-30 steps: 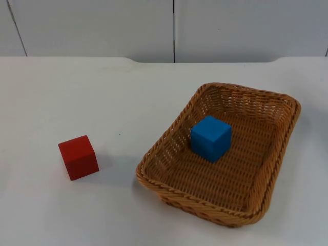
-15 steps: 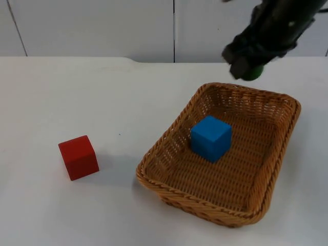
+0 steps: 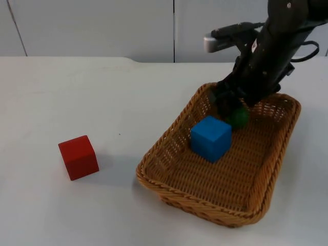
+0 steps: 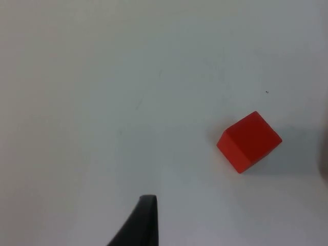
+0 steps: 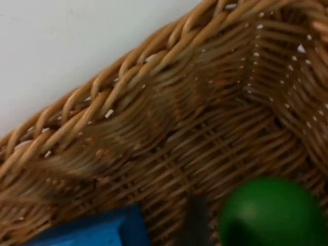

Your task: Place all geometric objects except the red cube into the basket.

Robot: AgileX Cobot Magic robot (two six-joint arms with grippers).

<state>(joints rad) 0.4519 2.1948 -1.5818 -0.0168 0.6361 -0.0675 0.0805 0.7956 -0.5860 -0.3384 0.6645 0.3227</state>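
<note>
The wicker basket (image 3: 166, 137) stands right of centre on the table. A blue cube (image 3: 210, 138) lies inside it. My right gripper (image 3: 231, 111) has come down inside the basket's far end, opening around a green ball (image 3: 239, 118) just behind the blue cube. The right wrist view looks closely at the green ball (image 5: 269, 212), the blue cube (image 5: 97, 230) and the basket wall (image 5: 154, 102). The red cube (image 3: 78, 157) sits on the table to the left, apart from the basket. My left gripper (image 4: 146, 225) waits above bare table, some way from the red cube (image 4: 249, 141).
White table top (image 3: 102, 92) stretches around the basket and the red cube, ending at the grey partition wall (image 3: 102, 25) behind. The right arm (image 3: 277, 41) reaches down over the basket's far rim.
The right arm came into view from the upper right with the green ball and has lowered it from above the far rim into the basket. Both cubes stayed put.
</note>
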